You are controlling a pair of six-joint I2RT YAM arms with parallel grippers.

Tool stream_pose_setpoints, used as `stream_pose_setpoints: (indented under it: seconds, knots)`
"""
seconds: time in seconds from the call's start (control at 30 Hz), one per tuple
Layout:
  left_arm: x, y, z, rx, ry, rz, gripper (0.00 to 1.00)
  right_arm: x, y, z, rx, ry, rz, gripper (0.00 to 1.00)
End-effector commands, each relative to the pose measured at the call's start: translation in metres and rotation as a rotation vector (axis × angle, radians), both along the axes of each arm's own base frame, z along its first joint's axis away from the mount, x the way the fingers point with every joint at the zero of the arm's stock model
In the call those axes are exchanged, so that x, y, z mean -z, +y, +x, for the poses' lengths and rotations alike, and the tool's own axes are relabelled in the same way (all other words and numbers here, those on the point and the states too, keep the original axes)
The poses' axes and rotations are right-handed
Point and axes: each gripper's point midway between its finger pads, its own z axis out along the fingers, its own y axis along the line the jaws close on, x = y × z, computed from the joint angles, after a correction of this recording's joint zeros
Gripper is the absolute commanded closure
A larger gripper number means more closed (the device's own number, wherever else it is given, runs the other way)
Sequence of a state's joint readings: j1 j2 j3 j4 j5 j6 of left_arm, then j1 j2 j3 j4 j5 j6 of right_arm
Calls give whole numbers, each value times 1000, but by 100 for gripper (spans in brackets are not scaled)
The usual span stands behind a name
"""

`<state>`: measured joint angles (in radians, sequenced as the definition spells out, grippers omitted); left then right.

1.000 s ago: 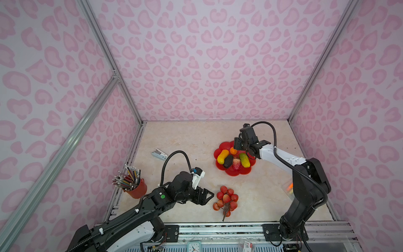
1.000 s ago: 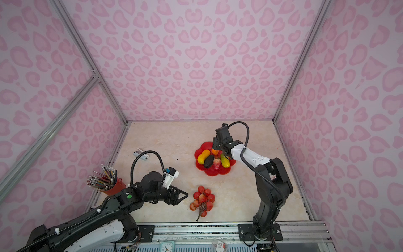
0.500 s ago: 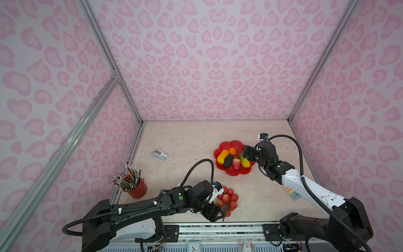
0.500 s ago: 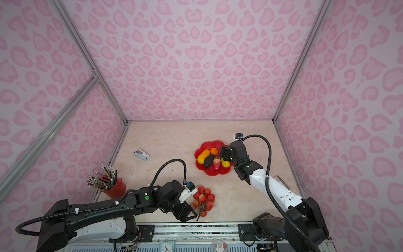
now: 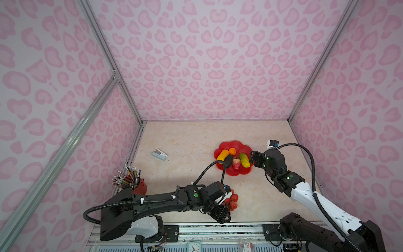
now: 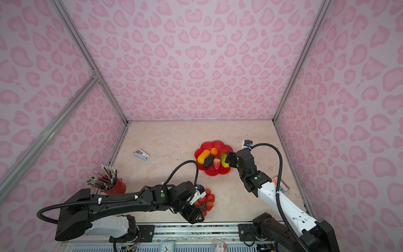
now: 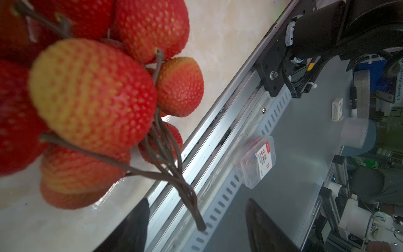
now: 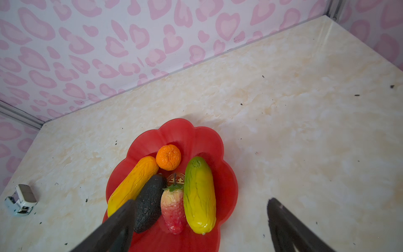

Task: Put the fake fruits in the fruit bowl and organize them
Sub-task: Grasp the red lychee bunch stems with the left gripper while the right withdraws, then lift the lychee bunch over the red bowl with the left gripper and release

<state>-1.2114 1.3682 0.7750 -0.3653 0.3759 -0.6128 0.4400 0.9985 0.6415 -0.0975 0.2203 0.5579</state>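
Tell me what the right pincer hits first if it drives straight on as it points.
Most likely the green-yellow mango in the fruit bowl, just ahead of the open right pincer; height is unclear.

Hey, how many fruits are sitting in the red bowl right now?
5. All lie in the fruit bowl. Four are in a row: yellow-orange mango, avocado, strawberry, green-yellow mango. The orange sits by the yellow-orange mango's end. None appears hidden.

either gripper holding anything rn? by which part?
Nothing held. Left gripper is open, straddling the stem end of the bunch of red berries without touching. Right gripper is open by the fruit bowl, empty.
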Motion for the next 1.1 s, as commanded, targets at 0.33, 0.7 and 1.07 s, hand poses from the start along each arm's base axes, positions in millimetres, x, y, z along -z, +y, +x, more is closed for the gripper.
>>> stream_pose_setpoints:
  seconds: [0.33,0.7,1.07]
  knots:
    - [16,-13,3,-2,43,60,67,-2,-35,-29,106,-43,-1,7]
    - [-4,-6,23,-32,-69,69,96,0,-42,-31,125,-52,24,7]
    - [-110,-11,97,-107,-398,-115,96,-10,-40,-31,102,-91,28,6]
